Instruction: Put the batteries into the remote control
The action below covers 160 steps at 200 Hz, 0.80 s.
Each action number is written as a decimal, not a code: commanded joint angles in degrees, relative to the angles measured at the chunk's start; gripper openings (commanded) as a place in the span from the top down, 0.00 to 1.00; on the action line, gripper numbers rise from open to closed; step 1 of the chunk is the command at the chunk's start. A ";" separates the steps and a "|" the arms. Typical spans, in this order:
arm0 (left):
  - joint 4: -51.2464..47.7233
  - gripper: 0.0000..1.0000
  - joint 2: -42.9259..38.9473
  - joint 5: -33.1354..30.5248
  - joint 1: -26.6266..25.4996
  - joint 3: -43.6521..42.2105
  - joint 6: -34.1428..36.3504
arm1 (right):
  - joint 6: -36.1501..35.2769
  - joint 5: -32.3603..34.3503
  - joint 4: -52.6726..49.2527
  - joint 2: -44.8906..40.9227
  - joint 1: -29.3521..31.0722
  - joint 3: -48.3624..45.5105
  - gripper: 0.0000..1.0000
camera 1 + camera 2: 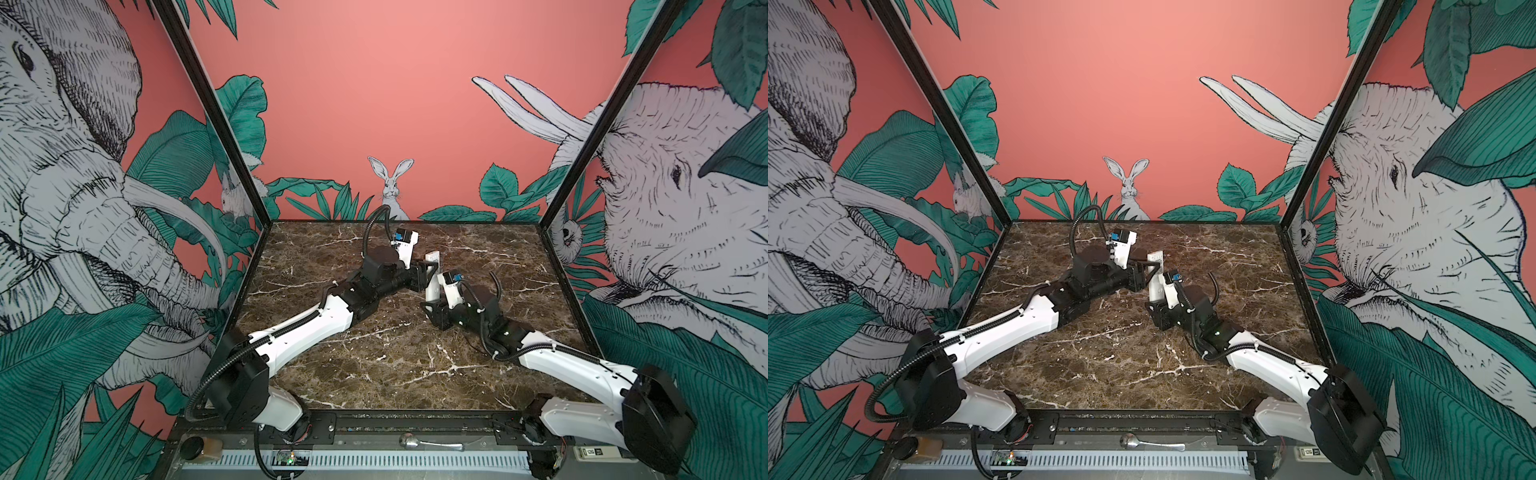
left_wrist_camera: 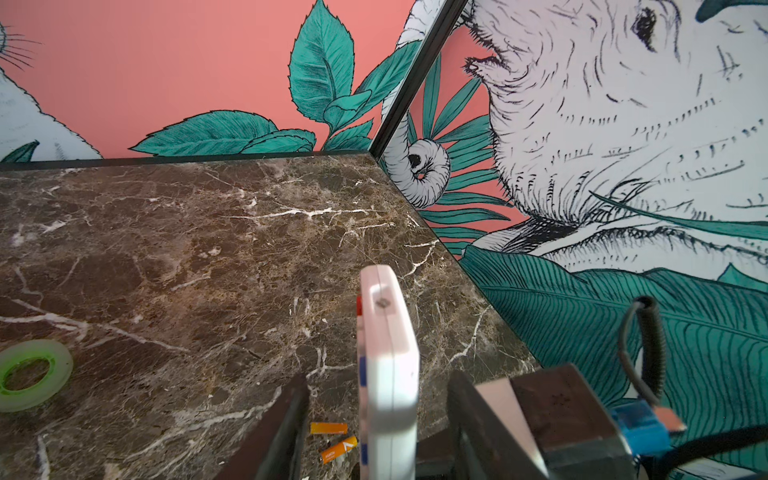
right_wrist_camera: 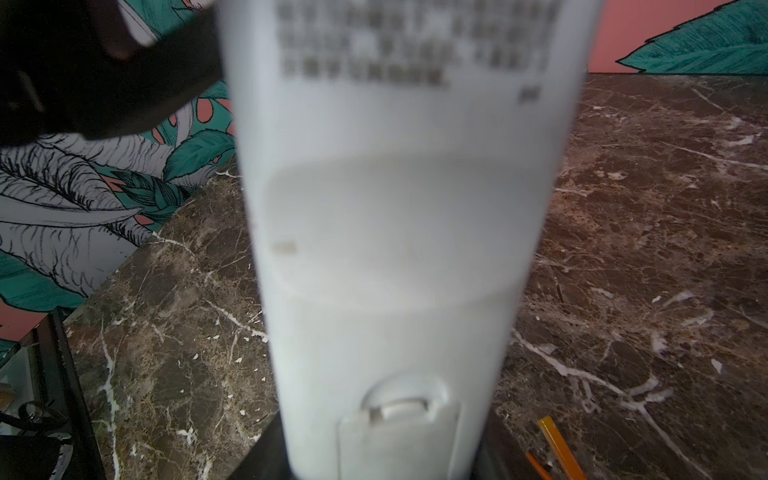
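Back print on the remote control (image 3: pixel 395 208) is just blur, and labels on the batteries (image 2: pixel 329 428) lying on the table (image 2: pixel 166 249) are too tiny. Right gripper (image 1: pixel 431 301) clamps the remote roughly upright by its bottom; left gripper (image 2: pixel 378 376) gapes around it.

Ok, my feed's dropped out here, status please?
Right hand shut on remote control, held roughly upright. Left hand open, straddling its upper part. Batteries on table, unloaded. Tape roll well aside, nothing blocking.

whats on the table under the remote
Two orange batteries lie on the marble table below the raised remote, slightly apart from each other. The spot right beneath its lower end is covered by the remote itself.
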 commanded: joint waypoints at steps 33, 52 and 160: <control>1.15 0.50 1.78 -2.45 -0.54 2.05 -2.00 | 0.46 1.63 3.88 0.63 0.99 0.69 1.00; 1.36 0.51 2.45 -2.38 -0.63 2.22 -2.40 | 0.52 1.68 4.18 0.89 1.16 0.76 1.00; 2.39 0.67 3.47 -1.72 -0.63 1.44 -3.63 | 0.64 1.82 5.06 2.10 1.63 0.87 1.00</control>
